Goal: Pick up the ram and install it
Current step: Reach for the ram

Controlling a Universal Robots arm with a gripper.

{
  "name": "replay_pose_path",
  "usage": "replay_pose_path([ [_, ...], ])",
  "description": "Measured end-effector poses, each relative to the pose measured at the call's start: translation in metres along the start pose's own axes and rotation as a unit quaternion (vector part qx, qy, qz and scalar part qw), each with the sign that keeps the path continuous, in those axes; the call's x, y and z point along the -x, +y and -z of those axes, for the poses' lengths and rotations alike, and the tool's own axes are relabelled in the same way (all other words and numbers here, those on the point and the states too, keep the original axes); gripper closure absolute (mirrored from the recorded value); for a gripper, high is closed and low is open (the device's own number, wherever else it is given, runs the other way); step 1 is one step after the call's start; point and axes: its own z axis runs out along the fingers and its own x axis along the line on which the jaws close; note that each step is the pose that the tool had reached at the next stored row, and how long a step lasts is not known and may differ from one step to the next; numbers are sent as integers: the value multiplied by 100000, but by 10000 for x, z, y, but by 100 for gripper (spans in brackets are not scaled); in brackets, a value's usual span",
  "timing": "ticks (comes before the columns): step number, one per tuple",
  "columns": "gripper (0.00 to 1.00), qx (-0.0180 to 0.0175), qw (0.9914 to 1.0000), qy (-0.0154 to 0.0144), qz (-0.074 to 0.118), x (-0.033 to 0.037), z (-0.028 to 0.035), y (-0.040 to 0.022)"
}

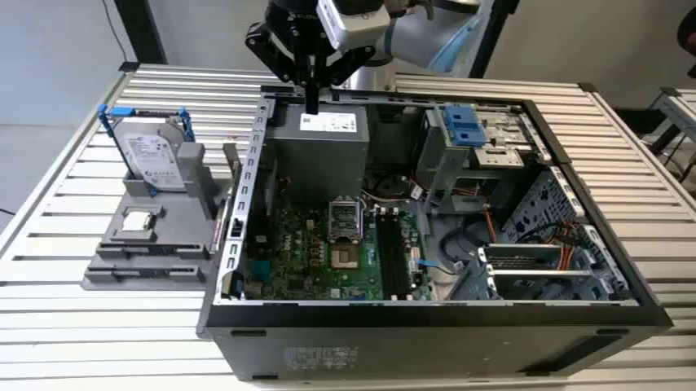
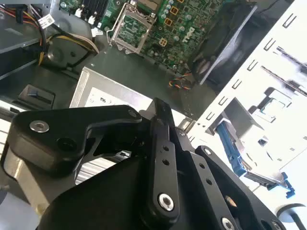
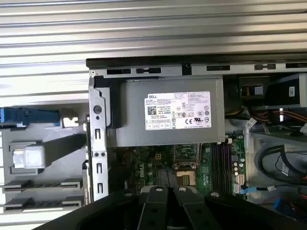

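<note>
Above the back edge of the open computer case (image 1: 435,314), my gripper (image 1: 312,108) hangs with its tips pointing down at the grey power box (image 1: 315,155). My fingers (image 2: 160,143) look pressed together, and I cannot make out a strip between them. I cannot tell for sure where the ram is. The grooves (image 1: 142,254) at the front of the grey holder (image 1: 179,213) look bare. The black slots (image 1: 393,252) on the green board (image 1: 305,244) are too dark for me to say if a strip sits in 1 of them.

So I think I am in between. I am over the case, not down at the holder and not down at the slots. If a ram is in my pinch, this is the putting-in part. That calls for care: the strip has to line up with 1 long slot and go straight down, not tilted. If my pinch holds nothing, the picking up is not done yet.

Other things are close by. The silver hard drive (image 1: 152,159) in its blue frame stands on the holder, and the small square chip (image 1: 136,221) lies near it. Neither is what I want. The case wall stands between the holder and the board. The power box is tall and right under my tips, so I could bump it. Loose wires (image 1: 462,240) curl near the slots, and the metal socket (image 1: 344,220) sits just beside them.
</note>
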Motion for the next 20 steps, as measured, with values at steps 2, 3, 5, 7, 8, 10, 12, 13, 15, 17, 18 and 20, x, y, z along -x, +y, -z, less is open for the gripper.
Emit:
replay_pose_path([
  [2, 100, -1, 100000, 1, 0, 0, 0, 0],
  [3, 100, 2, 100000, -3, 0, 0, 0, 0],
  [5, 100, -1, 100000, 0, 0, 0, 0, 0],
  [7, 100, -1, 100000, -1, -8, -4, 0, 0],
  [8, 100, -4, 100000, 1, -3, -4, 0, 0],
  [10, 100, -1, 100000, -1, 3, -4, 0, 0],
  [12, 100, 0, 100000, -1, 1, -7, 0, 0],
  [13, 100, -2, 100000, -1, -9, -13, 0, -1],
  [15, 100, -5, 100000, 2, -1, -36, 1, -3],
  [17, 100, -5, 100000, -1, 3, -72, 2, -5],
  [18, 100, -2, 100000, 1, -2, -91, 2, -6],
  [20, 100, -1, 100000, -1, -1, -130, 3, -9],
])
